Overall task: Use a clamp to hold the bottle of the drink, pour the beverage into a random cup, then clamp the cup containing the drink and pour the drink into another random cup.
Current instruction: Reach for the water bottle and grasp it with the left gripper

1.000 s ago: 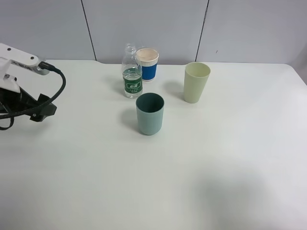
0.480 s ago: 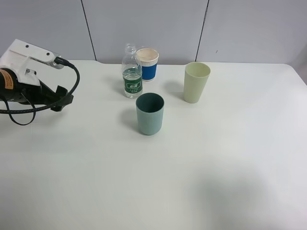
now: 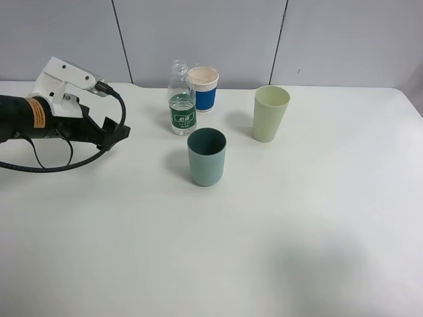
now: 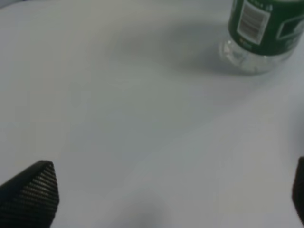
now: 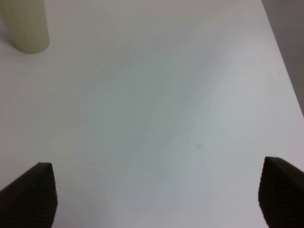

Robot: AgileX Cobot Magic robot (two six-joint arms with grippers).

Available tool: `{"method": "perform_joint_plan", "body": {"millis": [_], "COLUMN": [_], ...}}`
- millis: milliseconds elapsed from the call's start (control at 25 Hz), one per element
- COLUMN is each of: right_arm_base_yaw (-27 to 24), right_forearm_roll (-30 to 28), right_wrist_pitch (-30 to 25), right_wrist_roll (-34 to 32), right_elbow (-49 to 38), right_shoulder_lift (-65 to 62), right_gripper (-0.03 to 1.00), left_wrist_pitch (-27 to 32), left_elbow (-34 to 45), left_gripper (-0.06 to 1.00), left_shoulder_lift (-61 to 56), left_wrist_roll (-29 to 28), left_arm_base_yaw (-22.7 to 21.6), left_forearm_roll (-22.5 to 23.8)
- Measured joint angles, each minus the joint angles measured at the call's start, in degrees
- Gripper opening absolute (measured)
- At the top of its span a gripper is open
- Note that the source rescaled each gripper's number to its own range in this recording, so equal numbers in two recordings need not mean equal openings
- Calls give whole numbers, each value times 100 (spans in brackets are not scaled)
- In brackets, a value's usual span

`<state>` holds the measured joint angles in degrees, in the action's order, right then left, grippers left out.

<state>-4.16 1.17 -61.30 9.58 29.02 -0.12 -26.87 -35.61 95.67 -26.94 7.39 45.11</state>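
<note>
The bottle of the drink (image 3: 182,99), clear with a green label band, stands at the back of the table and holds some clear beverage (image 3: 182,104). In front of it sits the short teal cup (image 3: 206,157), and to the right the tall pale green cup (image 3: 270,113). My left clamp (image 3: 117,135) reaches in from the left, open, still left of the bottle. In the left wrist view the bottle's base (image 4: 260,34) lies ahead of the wide-apart left clamp (image 4: 166,199), nothing between its fingers. The right clamp (image 5: 154,194) is open over bare table, the pale green cup (image 5: 26,26) far ahead.
A white paper cup with a blue sleeve (image 3: 203,88) stands right behind the bottle, almost touching it. The white table (image 3: 317,218) ends at a grey panelled wall at the back. A black cable (image 3: 59,165) loops under the left arm.
The left arm has swung in from the left edge toward the bottle, its clamp staying open. Bottle and cups have not moved.
</note>
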Motion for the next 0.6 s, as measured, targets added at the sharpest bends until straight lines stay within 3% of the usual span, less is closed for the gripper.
{"method": "perform_joint_plan", "body": {"millis": [240,600], "right_arm_base_yaw": [0,0], "right_forearm_roll": [0,0], "right_wrist_pitch": [0,0], "right_wrist_roll": [0,0], "right_elbow": [0,0], "right_shoulder_lift": [0,0], "right_gripper": [55,55], "left_wrist_pitch": [-515,-1542], "left_elbow": [-392,-832], "left_gripper": [100,100], "left_shoulder_lift": [433,1319], "left_wrist_roll": [-43,-2], "left_arm_base_yaw": [-4,-7], "left_forearm_roll": [447,547]}}
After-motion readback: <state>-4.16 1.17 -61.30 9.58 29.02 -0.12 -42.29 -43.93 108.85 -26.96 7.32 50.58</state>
